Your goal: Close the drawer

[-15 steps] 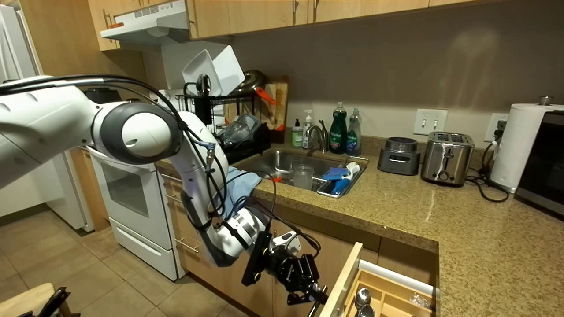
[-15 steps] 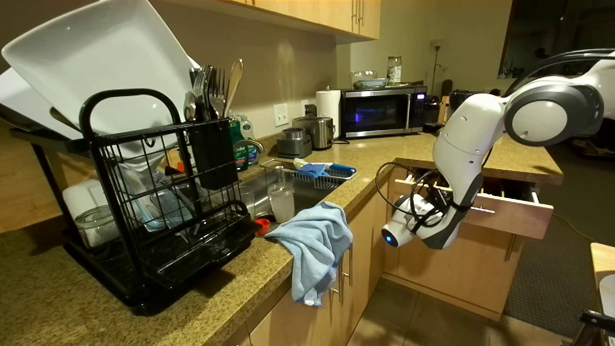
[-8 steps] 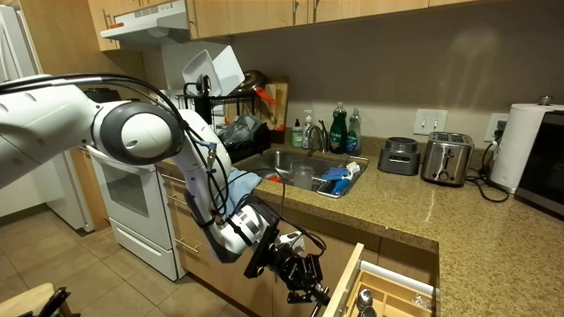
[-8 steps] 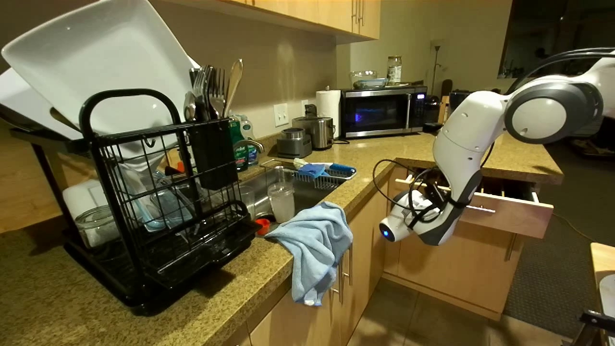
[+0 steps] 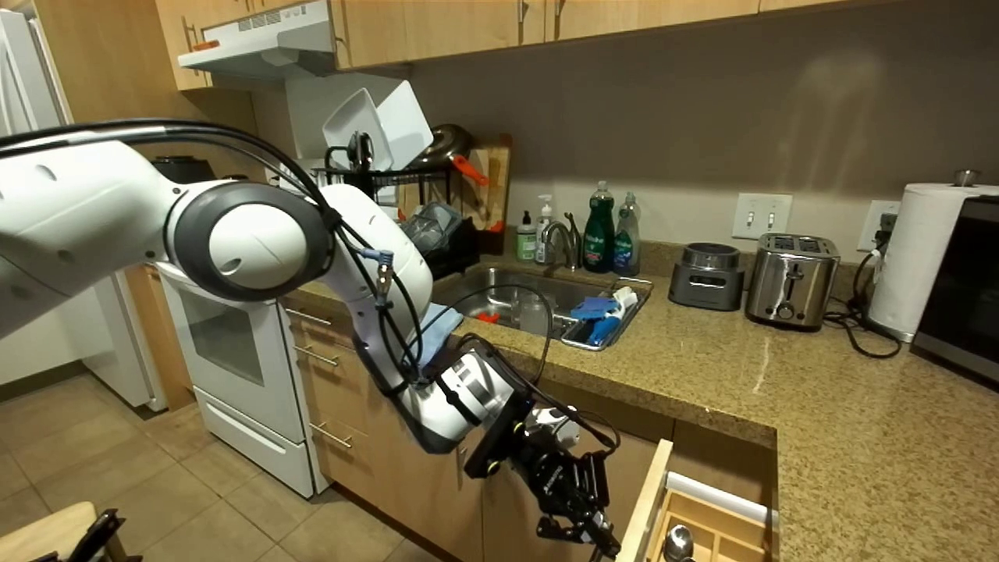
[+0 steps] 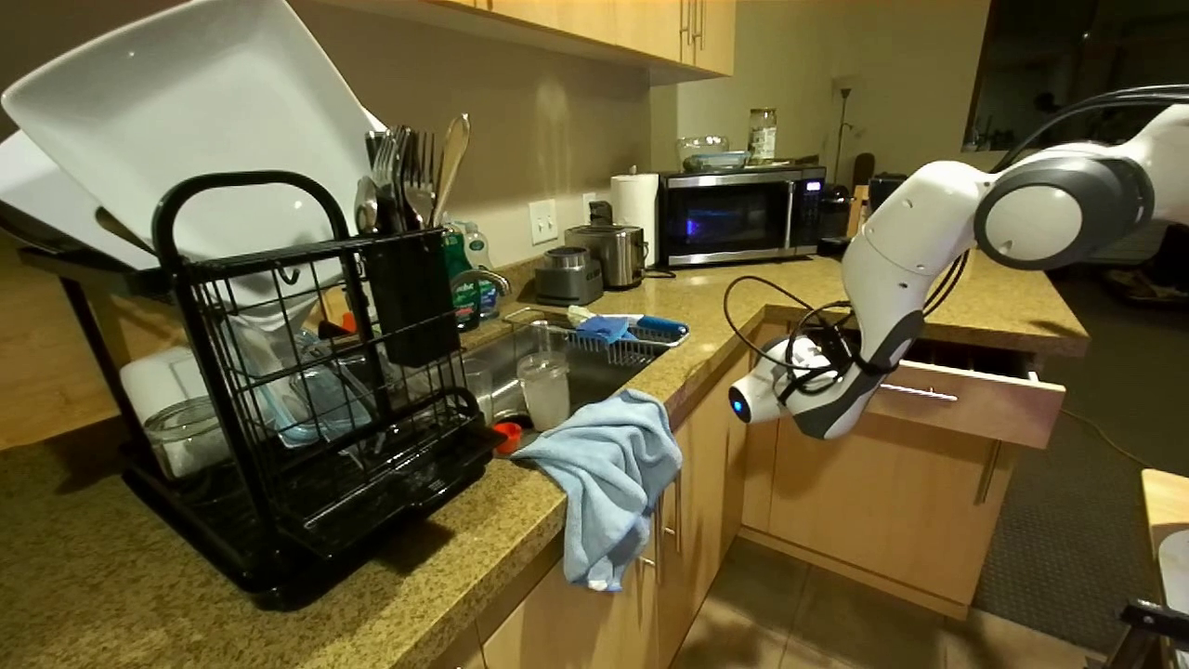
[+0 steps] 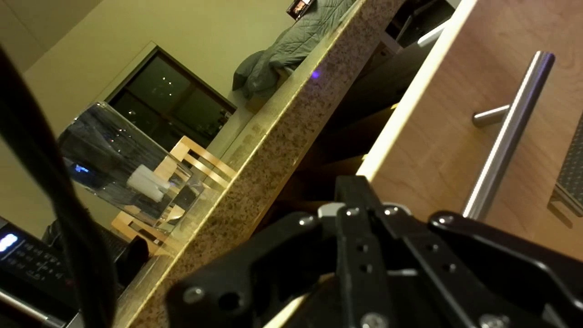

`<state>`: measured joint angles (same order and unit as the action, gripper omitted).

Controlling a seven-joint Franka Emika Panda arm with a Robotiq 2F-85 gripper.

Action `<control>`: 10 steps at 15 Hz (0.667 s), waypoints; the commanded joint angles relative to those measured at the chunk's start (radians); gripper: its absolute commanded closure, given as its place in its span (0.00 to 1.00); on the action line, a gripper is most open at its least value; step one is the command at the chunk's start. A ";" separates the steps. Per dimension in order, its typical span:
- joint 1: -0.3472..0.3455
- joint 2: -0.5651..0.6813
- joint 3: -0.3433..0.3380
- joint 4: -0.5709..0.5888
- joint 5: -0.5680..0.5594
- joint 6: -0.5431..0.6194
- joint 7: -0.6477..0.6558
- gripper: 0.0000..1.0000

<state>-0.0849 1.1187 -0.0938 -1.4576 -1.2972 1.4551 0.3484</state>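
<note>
The drawer [image 5: 645, 501] is partly open, with a wooden tray [image 5: 722, 524] and metal spoons [image 5: 678, 540] inside. Its front panel [image 6: 989, 405] and bar handle [image 6: 915, 392] show in an exterior view. The wrist view shows the front panel [image 7: 432, 155] and handle [image 7: 510, 134] close up. My gripper [image 5: 609, 540] is at the outer face of the drawer front, near its top edge. In the wrist view its fingertips [image 7: 353, 182] are together with nothing seen between them. Exact contact with the drawer is hidden. In an exterior view the arm hides the gripper.
The granite counter edge [image 7: 282, 141] overhangs the drawer opening. The sink [image 5: 499, 285], toaster [image 5: 792, 281] and dish rack [image 6: 279, 400] are on the counter. A blue towel [image 6: 608, 474] hangs over its edge. Loose cables [image 6: 743, 316] loop from the wrist.
The drawer has slid inward, toward the cabinet. My gripper has moved the same way with the drawer front, with the fingers still at it. The wrist has risen slightly.
</note>
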 commanded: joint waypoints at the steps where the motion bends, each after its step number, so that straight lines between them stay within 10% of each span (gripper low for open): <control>1: -0.015 -0.020 -0.019 0.002 0.005 0.010 -0.049 1.00; 10: 0.051 -0.100 0.004 -0.157 -0.091 0.085 0.005 1.00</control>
<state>-0.0658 1.1125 -0.1132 -1.4742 -1.3494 1.4809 0.3334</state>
